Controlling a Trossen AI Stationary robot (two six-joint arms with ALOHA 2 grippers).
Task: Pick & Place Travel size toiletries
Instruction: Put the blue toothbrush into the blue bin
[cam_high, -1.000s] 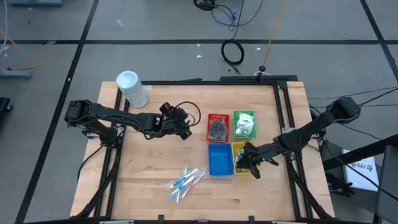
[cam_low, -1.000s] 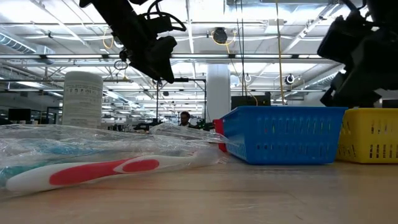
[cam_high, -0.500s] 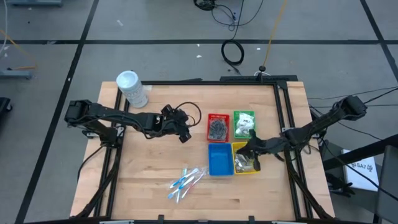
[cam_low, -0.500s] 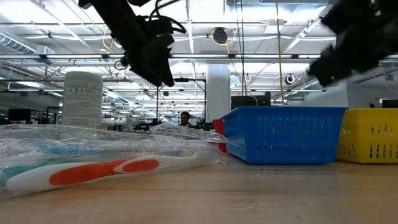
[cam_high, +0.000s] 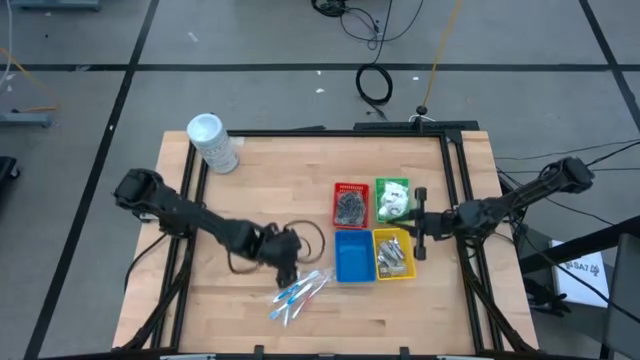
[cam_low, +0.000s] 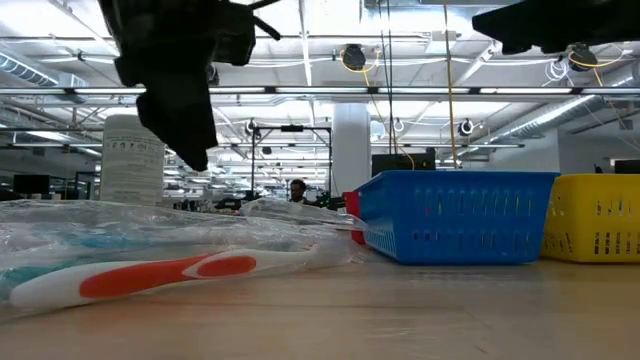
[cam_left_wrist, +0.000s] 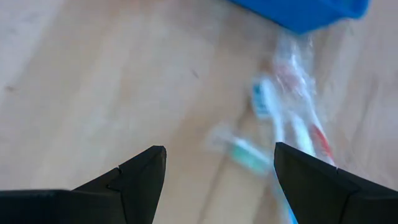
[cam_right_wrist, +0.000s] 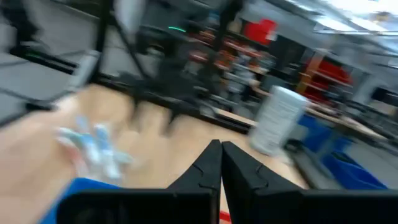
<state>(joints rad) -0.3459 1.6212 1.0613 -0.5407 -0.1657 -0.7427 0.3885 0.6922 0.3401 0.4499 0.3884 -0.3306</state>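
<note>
High: left gripper (cam_high: 287, 262) by clear-wrapped sticks (cam_high: 298, 290) near blue tray (cam_high: 352, 257). Right gripper (cam_high: 420, 222) above yellow tray (cam_high: 394, 254). Left wrist: fingers (cam_left_wrist: 140, 177) apart over sticks (cam_left_wrist: 292, 127). Right wrist: fingers (cam_right_wrist: 209, 171) together, empty.

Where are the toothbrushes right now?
In the high view the wrapped toothbrushes lie on the table's near part, left of the blue tray, with the open left gripper just above them.
</note>
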